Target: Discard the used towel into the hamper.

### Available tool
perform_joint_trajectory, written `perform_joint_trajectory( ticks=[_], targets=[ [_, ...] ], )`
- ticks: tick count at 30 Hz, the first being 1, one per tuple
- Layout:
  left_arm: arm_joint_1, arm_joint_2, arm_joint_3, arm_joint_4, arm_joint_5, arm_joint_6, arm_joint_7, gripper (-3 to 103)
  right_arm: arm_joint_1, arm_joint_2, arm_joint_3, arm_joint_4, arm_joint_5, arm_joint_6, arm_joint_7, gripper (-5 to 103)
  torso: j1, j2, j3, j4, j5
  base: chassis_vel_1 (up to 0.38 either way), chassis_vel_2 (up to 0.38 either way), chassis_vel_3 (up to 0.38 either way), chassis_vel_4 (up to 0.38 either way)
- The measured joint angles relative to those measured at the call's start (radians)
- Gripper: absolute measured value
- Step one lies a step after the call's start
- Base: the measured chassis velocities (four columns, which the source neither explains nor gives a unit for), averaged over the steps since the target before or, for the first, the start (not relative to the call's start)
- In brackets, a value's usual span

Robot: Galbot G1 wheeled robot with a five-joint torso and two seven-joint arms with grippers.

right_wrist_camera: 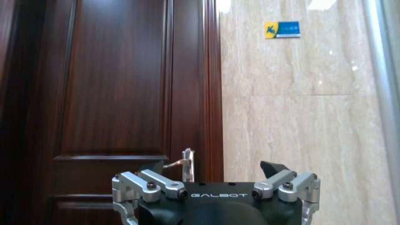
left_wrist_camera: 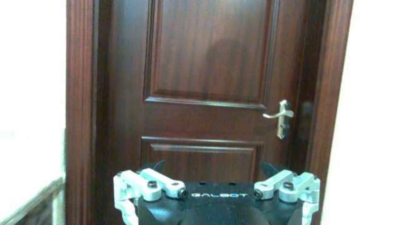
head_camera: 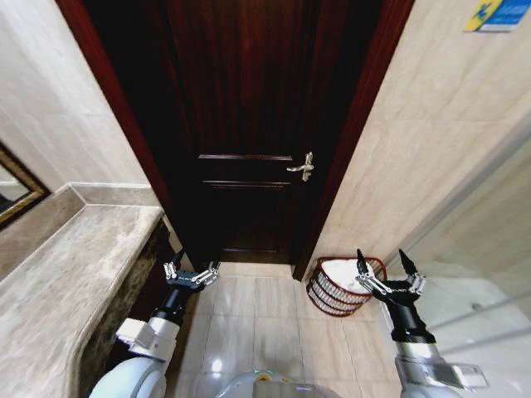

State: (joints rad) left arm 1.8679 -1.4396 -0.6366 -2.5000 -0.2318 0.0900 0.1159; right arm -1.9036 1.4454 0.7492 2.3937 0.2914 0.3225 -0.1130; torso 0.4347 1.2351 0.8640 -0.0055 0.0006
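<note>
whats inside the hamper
The hamper holds something white, likely a towel, bunched near its top. The right gripper, open and empty, overlaps its right edge, and what lies deeper is covered.

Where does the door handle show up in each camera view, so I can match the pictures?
Head view: the door handle sits on the dark door's right side, slightly above picture centre.
Left wrist view: it is at the door's right edge, above the left gripper.
Right wrist view: partly hidden, just above the right gripper, at.
Shared landmark: the dark wooden door.
</note>
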Motion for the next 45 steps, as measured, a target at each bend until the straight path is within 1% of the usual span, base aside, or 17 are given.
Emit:
perform_joint_trajectory(
  ticks=[2, 4, 5, 9, 12, 13, 17, 18, 19, 21, 23, 24, 25, 26, 29, 31, 45],
  targets=[
    [0.0, 0.0, 0.0, 0.0, 0.0, 0.0, 0.0, 99, 0.0, 0.0, 0.0, 0.0, 0.0, 0.0, 0.0, 100, 0.0, 0.0, 0.0, -0.0001, -0.001, 0.295, -0.297, -0.285, 0.312],
    [0.0, 0.0, 0.0, 0.0, 0.0, 0.0, 0.0, 99, 0.0, 0.0, 0.0, 0.0, 0.0, 0.0, 0.0, 100, 0.0, 0.0, 0.0, 0.0, -0.0009, 0.329, -0.294, -0.292, 0.298],
    [0.0, 0.0, 0.0, 0.0, 0.0, 0.0, 0.0, 99, 0.0, 0.0, 0.0, 0.0, 0.0, 0.0, 0.0, 100, 0.0, 0.0, 0.0, 0.0, 0.0, 0.333, -0.331, -0.349, 0.298],
    [0.0, 0.0, 0.0, 0.0, 0.0, 0.0, 0.0, 99, 0.0, 0.0, 0.0, 0.0, 0.0, 0.0, 0.0, 100, 0.0, 0.0, 0.0, -0.0001, -0.0009, 0.34, -0.363, -0.341, 0.36],
    [0.0, 0.0, 0.0, 0.0, 0.0, 0.0, 0.0, 99, 0.0, 0.0, 0.0, 0.0, 0.0, 0.0, 0.0, 100, 0.0, 0.0, 0.0, 0.0, 0.0003, 0.387, -0.376, -0.382, 0.358],
    [0.0, 0.0, 0.0, 0.0, 0.0, 0.0, 0.0, 99, 0.0, 0.0, 0.0, 0.0, 0.0, 0.0, 0.0, 100, 0.0, 0.0, 0.0, 0.0, -0.0012, 0.366, -0.352, -0.354, 0.367],
    [0.0, 0.0, 0.0, 0.0, 0.0, 0.0, 0.0, 99, 0.0, 0.0, 0.0, 0.0, 0.0, 0.0, 0.0, 100, 0.0, 0.0, 0.0, 0.0001, 0.0002, 0.349, -0.342, -0.35, 0.36],
    [0.0, 0.0, 0.0, 0.0, 0.0, 0.0, 0.0, 99, 0.0, 0.0, 0.0, 0.0, 0.0, 0.0, 0.0, 100, -0.001, 0.0, 0.0, 0.0001, -0.0011, 0.292, -0.311, -0.341, 0.275],
    [0.0, 0.0, 0.0, 0.0, 0.0, 0.0, 0.0, 99, 0.0, 0.0, 0.0, 0.0, 0.0, 0.0, 0.0, 100, -0.001, 0.001, 0.0, 0.0, -0.0013, 0.292, -0.198, -0.254, 0.275],
    [0.0, 0.0, 0.0, 0.0, 0.0, 0.0, 0.0, 99, -0.001, 0.0, 0.0, 0.0, 0.0, 0.0, 0.0, 100, -0.001, 0.001, -0.001, -0.0003, 0.0, 0.187, -0.165, -0.219, 0.218],
    [0.0, 0.0, 0.0, 0.0, 0.0, 0.0, 0.0, 99, 0.0, 0.0, 0.0, 0.0, 0.0, 0.0, 0.0, 100, -0.001, 0.001, -0.001, -0.0001, -0.0002, 0.027, -0.131, -0.071, 0.108],
    [0.0, 0.0, 0.0, 0.0, 0.0, 0.0, 0.0, 99, 0.0, 0.0, 0.0, 0.0, 0.0, 0.0, 0.0, 100, -0.001, 0.001, 0.0, 0.0003, -0.0012, 0.021, 0.002, -0.071, 0.108],
    [0.0, 0.0, 0.0, 0.0, 0.0, 0.0, 0.0, 99, 0.0, 0.0, 0.0, 0.0, 0.0, 0.0, 0.0, 100, -0.001, 0.001, 0.0, 0.0, -0.0012, 0.0, 0.0, 0.0, 0.0],
    [0.0, 0.0, 0.0, 0.0, 0.0, 0.0, 0.0, 99, 0.0, 0.0, 0.0, 0.0, 0.0, 0.0, 0.0, 100, 0.0, 0.0, 0.0, 0.0001, 0.0, 0.0, 0.0, 0.0, 0.0],
    [0.0, 0.0, 0.0, 0.0, 0.0, 0.0, 0.0, 99, 0.0, 0.0, 0.0, 0.0, 0.0, 0.0, 0.0, 100, 0.001, 0.0, 0.0, -0.0001, -0.0008, -0.043, 0.058, 0.061, -0.054],
    [0.0, 0.0, 0.0, 0.0, 0.0, 0.0, 0.0, 99, 0.0, 0.0, 0.0, 0.0, 0.0, 0.0, 0.0, 100, 0.001, 0.0, 0.0, 0.0, -0.0002, -0.097, 0.07, 0.092, -0.082],
    [0.0, 0.0, 0.0, 0.0, 0.0, 0.0, 0.0, 99, 0.0, 0.0, 0.0, 0.0, 0.0, 0.0, 0.0, 100, 0.0, 0.0, 0.0, 0.0, -0.0006, -0.005, 0.008, 0.011, -0.002]
  ],
)
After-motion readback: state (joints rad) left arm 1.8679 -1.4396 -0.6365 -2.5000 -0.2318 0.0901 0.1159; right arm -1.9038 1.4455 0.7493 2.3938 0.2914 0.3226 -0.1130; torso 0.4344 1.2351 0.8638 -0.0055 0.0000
